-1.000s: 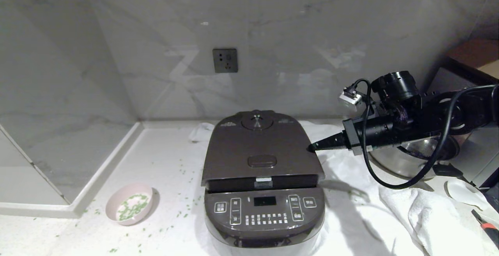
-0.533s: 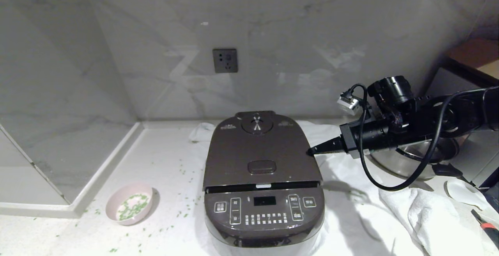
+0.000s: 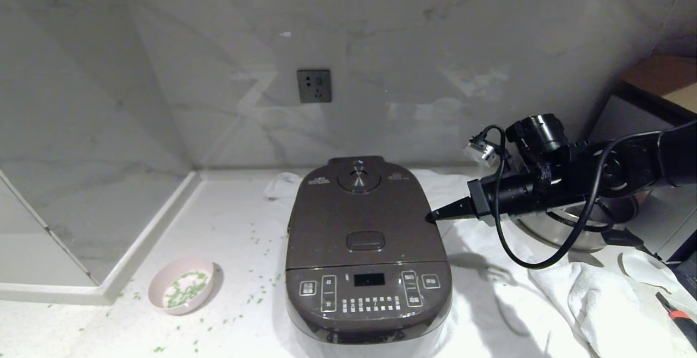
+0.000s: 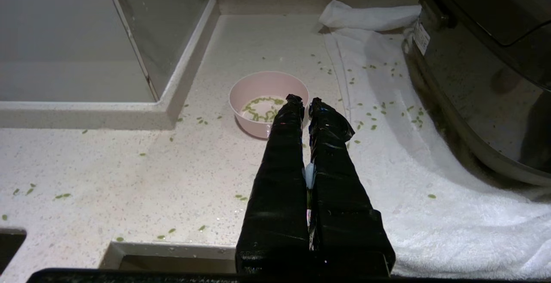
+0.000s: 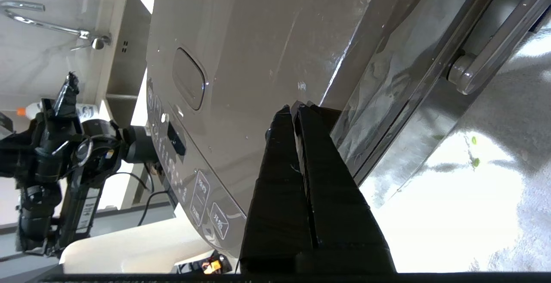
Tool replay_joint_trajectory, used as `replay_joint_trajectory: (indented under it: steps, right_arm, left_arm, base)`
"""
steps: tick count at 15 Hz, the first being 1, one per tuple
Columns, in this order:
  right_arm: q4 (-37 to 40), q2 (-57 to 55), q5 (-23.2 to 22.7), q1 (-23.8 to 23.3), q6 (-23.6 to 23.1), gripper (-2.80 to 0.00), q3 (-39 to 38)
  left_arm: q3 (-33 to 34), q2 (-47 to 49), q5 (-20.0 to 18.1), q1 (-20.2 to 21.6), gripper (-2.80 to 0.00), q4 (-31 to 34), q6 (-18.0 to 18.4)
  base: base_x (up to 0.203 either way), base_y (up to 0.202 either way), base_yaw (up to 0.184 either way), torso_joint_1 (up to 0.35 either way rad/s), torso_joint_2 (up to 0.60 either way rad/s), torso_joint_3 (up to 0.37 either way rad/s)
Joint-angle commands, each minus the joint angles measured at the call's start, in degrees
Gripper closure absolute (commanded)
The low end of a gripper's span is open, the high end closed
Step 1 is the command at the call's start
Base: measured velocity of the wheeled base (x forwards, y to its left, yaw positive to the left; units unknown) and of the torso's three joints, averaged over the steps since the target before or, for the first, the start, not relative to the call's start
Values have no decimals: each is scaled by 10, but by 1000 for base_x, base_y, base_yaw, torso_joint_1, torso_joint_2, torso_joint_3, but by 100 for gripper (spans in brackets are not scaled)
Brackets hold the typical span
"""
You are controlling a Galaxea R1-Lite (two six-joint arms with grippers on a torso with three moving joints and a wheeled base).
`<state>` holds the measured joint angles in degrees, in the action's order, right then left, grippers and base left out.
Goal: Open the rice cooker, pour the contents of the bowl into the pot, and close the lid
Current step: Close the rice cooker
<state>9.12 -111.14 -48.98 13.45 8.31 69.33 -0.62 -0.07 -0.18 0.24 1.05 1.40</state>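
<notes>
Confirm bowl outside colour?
Pale pink outside; the bowl shows it best in the left wrist view.

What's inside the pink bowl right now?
The bowl holds a thin scatter of green grains on its white bottom. The left gripper hides its near rim.

— What sort of place is this?

— A kitchen, by the look of it. A pale stone countertop (image 3: 228, 222) runs into a corner of grey-veined marble wall (image 3: 414, 47), with a wall socket (image 3: 314, 85) set above the counter.

— Anything for cooking?

— A rice cooker (image 3: 367, 249) stands on a white towel (image 3: 599, 303), with a shiny steel pan (image 3: 577, 230) at its right. A small pink bowl (image 3: 183, 291) sits on the counter among scattered green grains (image 4: 370, 115), and the right wrist view catches a chrome tap (image 5: 47, 24).
</notes>
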Motion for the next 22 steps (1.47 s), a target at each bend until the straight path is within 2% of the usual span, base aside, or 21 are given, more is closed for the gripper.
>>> replay_joint_trajectory:
  steps: [1, 13, 15, 18, 19, 20, 22]
  right_arm:
    - [1, -10, -2, 1, -1, 0, -5]
    - [-13, 69, -6, 2, 12, 0, 3]
    - [-13, 82, -7, 7, 27, 0, 2]
    - [-12, 109, -2, 43, 63, 0, -4]
    - [-11, 113, 18, 56, 96, 0, -1]
    - [-12, 116, 61, 73, 121, 0, 2]
    - [-12, 117, 227, 121, 147, 0, 4]
  left_arm:
    - [0, 0, 0, 0, 0, 0, 0]
    - [0, 0, 0, 0, 0, 0, 0]
    - [0, 0, 0, 0, 0, 0, 0]
    - [0, 0, 0, 0, 0, 0, 0]
    - [0, 0, 0, 0, 0, 0, 0]
    - [0, 0, 1, 0, 0, 0, 0]
    - [0, 0, 0, 0, 0, 1, 0]
  base:
    - [0, 0, 0, 0, 0, 0]
    - [0, 0, 0, 0, 0, 0]
    - [0, 0, 0, 0, 0, 0]
    - [0, 0, 0, 0, 0, 0]
    - [0, 0, 0, 0, 0, 0]
    - [0, 0, 0, 0, 0, 0]
    - [0, 0, 0, 0, 0, 0]
